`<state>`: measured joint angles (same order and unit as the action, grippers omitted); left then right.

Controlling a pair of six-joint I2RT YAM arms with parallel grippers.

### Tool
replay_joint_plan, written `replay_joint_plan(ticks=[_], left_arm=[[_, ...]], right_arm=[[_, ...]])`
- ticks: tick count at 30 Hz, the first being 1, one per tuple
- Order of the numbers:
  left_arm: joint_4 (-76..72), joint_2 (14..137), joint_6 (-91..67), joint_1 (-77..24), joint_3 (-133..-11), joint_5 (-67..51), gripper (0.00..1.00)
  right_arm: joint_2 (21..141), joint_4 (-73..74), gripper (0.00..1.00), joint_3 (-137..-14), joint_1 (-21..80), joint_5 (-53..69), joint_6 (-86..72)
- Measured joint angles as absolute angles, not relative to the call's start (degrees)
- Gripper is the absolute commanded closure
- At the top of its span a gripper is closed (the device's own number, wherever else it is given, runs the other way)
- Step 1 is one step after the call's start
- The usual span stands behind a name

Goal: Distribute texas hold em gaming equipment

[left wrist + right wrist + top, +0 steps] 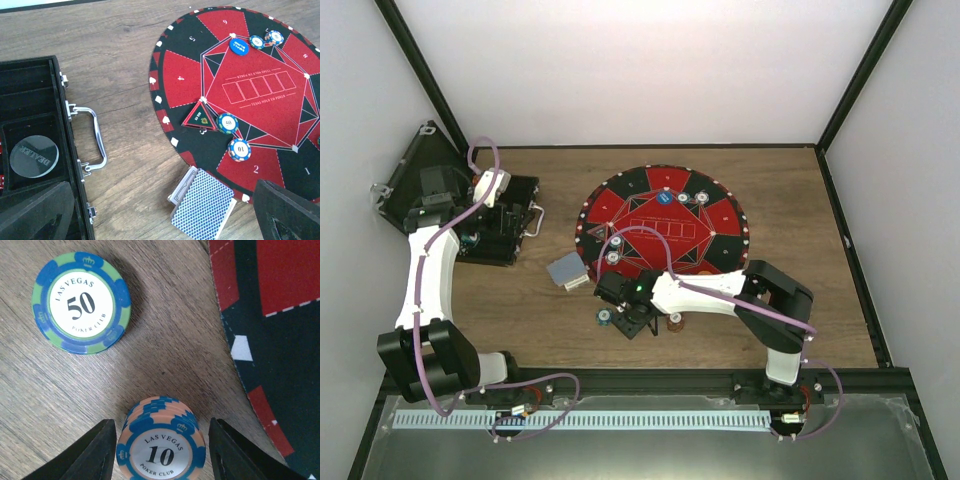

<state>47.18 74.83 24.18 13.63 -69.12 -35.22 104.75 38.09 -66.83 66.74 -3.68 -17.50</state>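
**Top view:** The round mat serves as landmark. The card deck lies on the table just off the mat's near-left rim. The left gripper is over the black case, well left of the mat.

**Left wrist view:** The left gripper's jaws are spread wide with nothing between them. Several chips rest on the mat.

**Right wrist view:** The right gripper straddles the "10" chip stack beside the mat's rim. It is not yet pinching the stack. The "50" chip lies farther off the mat.
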Motion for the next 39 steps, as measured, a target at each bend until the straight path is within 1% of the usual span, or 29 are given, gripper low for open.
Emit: replay_joint_plan(ticks=[5, 8, 12, 18, 22, 26, 32, 39], left_arm=[[47.16, 74.81, 24.18, 13.63, -68.82, -35.22, 0.00], [47.13, 74.81, 24.18, 13.63, -68.73, -35.22, 0.00], [47.13, 74.81, 24.18, 13.63, -68.64, -35.22, 0.00], [47.13, 74.78, 24.18, 13.63, -68.64, -35.20, 0.00], [47.13, 74.78, 24.18, 13.63, -68.64, -35.20, 0.00], [47.13, 74.78, 24.18, 13.63, -68.64, -35.20, 0.00], [47.13, 74.78, 24.08, 13.63, -68.64, -35.20, 0.00], [47.13, 74.78, 24.05, 13.63, -68.66, -35.24, 0.00]], right_arm=[[104.60, 38.06, 0.60, -66.83, 66.48, -3.62, -17.65], [104.47, 38.09, 0.63, -66.83, 66.46, -3.57, -17.72], [104.38, 38.11, 0.75, -66.83, 66.17, -3.57, -17.63], [103.83, 38.50, 0.85, -66.83, 65.60, -3.22, -17.63], [101.75, 39.72, 0.86, -66.87, 64.01, -3.51, -17.65], [98.59, 41.67, 0.88, -67.68, 60.05, -4.67, -17.63], [94.85, 42.22, 0.88, -67.94, 49.56, -6.90, -17.28], [94.67, 41.69, 0.88, -67.70, 36.45, -9.32, -16.91]])
